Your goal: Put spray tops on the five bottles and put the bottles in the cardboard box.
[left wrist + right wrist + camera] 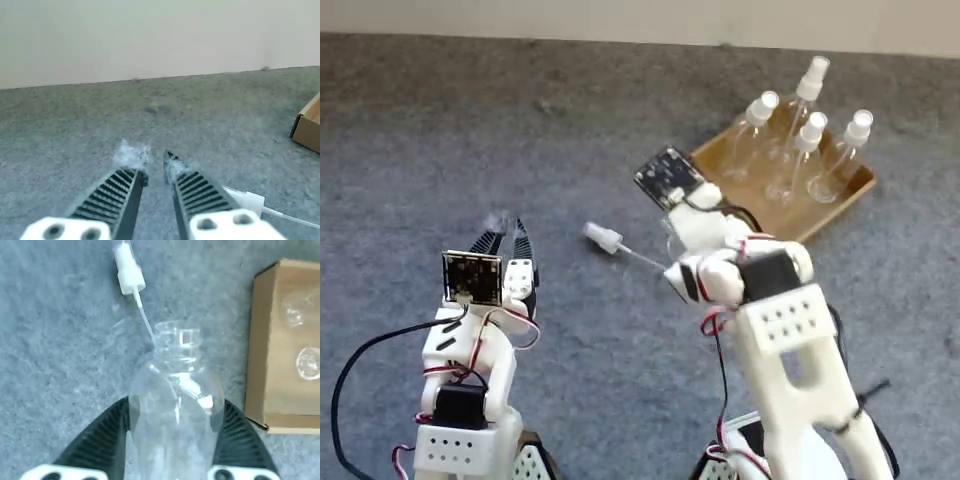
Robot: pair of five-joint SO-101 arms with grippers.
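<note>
Left gripper (156, 167): you are seeing it hanging low over the grey surface (430, 130) at the near left, its jaws standing a narrow gap apart and gripping nothing.
Pale fuzzy patch (131, 152): it is showing on the left fingertips; you cannot tell what it is.
Right gripper (176, 407): it is clamping the clear bottle (175, 385) by its body, one ribbed finger pressing on each side.
Clear bottle, detail: it is carrying no top. Its open neck is pointing away from the wrist, toward the loose spray top. You cannot tell whether it is resting on the surface.
Spray top (603, 238): it is lying on its side on the grey surface between the two grippers, nearer the right one. Its white head is pointing toward the left arm and its thin tube is running toward the bottle's mouth. The tube's end is reaching the rim in the right wrist view; you cannot tell whether it is touching.
Cardboard box (840, 205): it is sitting on the far right of the surface, beyond the right arm and just beside the held bottle.
Four bottles (798, 160): they are standing upright and close together inside the box, each wearing a white spray top.
</note>
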